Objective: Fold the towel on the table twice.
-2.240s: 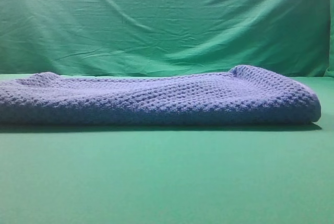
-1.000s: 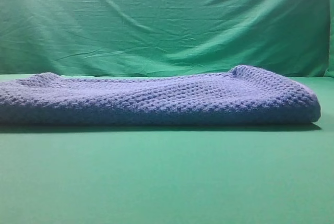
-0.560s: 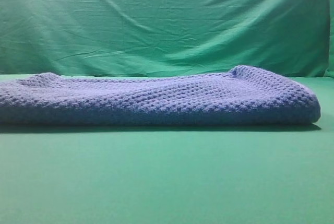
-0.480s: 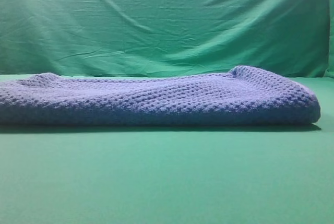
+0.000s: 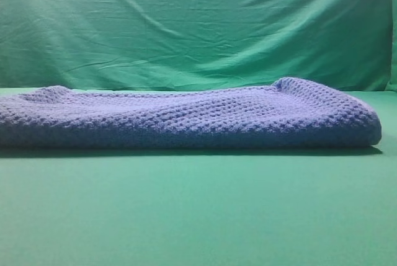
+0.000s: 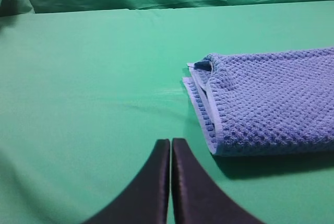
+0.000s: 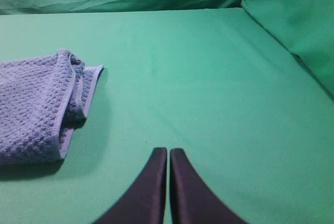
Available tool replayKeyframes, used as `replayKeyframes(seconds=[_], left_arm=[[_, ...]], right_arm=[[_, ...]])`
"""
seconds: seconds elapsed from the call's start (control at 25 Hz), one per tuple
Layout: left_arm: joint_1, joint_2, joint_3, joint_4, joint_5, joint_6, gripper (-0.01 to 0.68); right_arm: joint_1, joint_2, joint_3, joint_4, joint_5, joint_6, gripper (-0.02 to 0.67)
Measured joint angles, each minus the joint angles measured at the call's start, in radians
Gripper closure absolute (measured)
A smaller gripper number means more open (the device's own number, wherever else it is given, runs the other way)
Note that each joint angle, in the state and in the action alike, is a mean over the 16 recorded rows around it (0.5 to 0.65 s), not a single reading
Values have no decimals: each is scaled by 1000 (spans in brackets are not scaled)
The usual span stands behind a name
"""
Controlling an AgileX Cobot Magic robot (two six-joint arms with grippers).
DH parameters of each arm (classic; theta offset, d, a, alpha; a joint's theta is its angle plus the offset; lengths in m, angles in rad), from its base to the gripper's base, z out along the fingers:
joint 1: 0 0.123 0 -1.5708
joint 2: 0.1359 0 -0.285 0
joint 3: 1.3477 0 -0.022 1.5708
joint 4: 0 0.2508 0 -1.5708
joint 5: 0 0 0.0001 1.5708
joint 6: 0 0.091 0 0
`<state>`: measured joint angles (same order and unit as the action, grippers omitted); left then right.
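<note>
The blue-grey waffle-weave towel (image 5: 186,118) lies folded in layers across the green table (image 5: 198,210). Its left end with stacked paler hems shows in the left wrist view (image 6: 266,104), its right end in the right wrist view (image 7: 36,104). My left gripper (image 6: 171,145) is shut and empty above bare table, to the left of and nearer than the towel's end. My right gripper (image 7: 168,153) is shut and empty above bare table, to the right of the towel's end. Neither gripper shows in the exterior high view.
A wrinkled green backdrop curtain (image 5: 198,24) hangs behind the table. A green cloth side wall (image 7: 297,20) rises at the right of the right wrist view. Open green surface lies in front of the towel and beside both its ends.
</note>
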<state>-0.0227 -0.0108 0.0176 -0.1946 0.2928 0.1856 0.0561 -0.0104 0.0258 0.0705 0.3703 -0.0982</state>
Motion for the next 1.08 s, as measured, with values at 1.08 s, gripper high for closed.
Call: replayKeyframes(seconds=[1.08], left_arm=[[0, 0, -2, 0, 48, 0, 673]], right_arm=[[0, 0, 0, 0, 16, 1, 649]])
